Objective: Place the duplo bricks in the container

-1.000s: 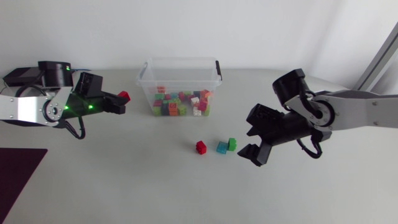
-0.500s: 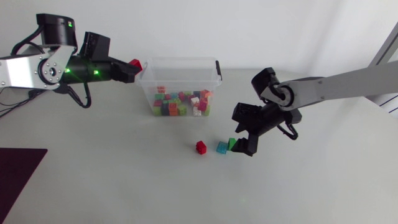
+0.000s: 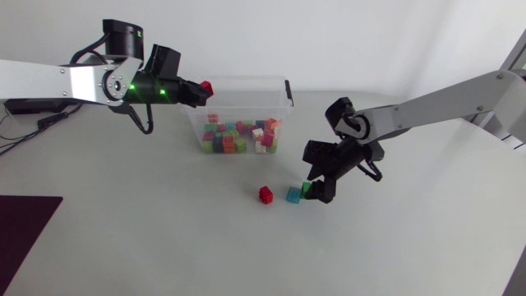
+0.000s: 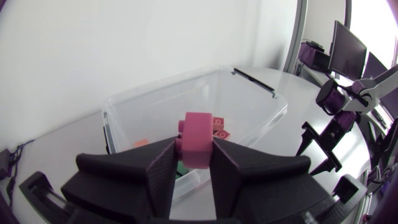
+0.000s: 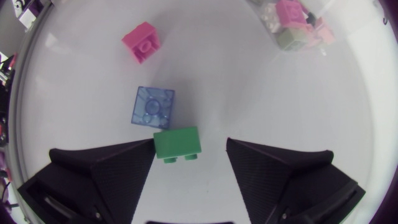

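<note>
The clear container (image 3: 238, 80) at the back centre holds several coloured bricks. My left gripper (image 3: 202, 89) hovers over its left rim, shut on a red brick (image 3: 207, 85); in the left wrist view this brick (image 4: 198, 138) sits upright between the fingers, above the container (image 4: 249, 78). My right gripper (image 3: 314, 185) is down at the table in front of the container, open. A green brick (image 5: 178, 142) lies between its fingers, against one finger with a gap to the other. A translucent blue brick (image 5: 153, 107) lies just ahead of it, and a red brick (image 5: 141, 42) farther on.
On the table the loose red brick (image 3: 265, 194) and blue brick (image 3: 292, 195) lie left of the green brick (image 3: 306, 189). A dark mat (image 3: 25, 222) covers the front left corner. The container's corner (image 5: 292, 25) shows ahead of my right gripper.
My left arm carried the red brick rightward, from left of the container to over its rim. My right gripper moved left and down around the green brick, and its fingers narrowed.
</note>
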Controlling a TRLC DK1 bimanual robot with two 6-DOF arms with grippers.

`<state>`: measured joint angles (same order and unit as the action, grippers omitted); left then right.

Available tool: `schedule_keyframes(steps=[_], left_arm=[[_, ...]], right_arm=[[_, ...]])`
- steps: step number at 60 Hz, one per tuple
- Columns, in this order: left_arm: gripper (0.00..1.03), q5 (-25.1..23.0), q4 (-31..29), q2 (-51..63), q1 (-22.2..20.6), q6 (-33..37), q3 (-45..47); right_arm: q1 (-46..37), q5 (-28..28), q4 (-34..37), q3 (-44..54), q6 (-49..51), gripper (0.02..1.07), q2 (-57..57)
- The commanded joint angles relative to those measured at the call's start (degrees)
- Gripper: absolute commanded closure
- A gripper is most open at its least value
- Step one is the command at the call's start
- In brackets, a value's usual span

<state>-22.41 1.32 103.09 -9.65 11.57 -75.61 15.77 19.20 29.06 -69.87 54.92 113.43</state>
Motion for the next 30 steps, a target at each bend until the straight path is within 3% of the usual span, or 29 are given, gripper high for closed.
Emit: schedule_keyframes(steps=[1,6,15,25,30], left_arm=[[0.80,0.4,-0.1,2.9,-0.8,-1.3,-3.0],[0.79,1.1,-0.1,4.5,-1.0,-1.3,-4.5],[0.74,2.8,0.3,6.8,-1.3,-1.5,-7.0],[0.26,3.7,0.2,7.8,-1.8,-2.0,-8.4],[0.16,3.8,-0.1,7.3,-2.1,-2.0,-8.5]], right_arm=[[-0.4,1.0,1.0,-0.5,2.5,0.55,2.0],[-0.5,1.4,0.6,0.0,2.8,0.76,2.2],[-0.8,2.7,0.9,1.3,2.7,0.80,1.1],[-2.1,4.6,3.9,2.0,2.7,0.84,-3.2],[-2.4,4.6,5.6,2.1,2.7,0.84,-5.7]])
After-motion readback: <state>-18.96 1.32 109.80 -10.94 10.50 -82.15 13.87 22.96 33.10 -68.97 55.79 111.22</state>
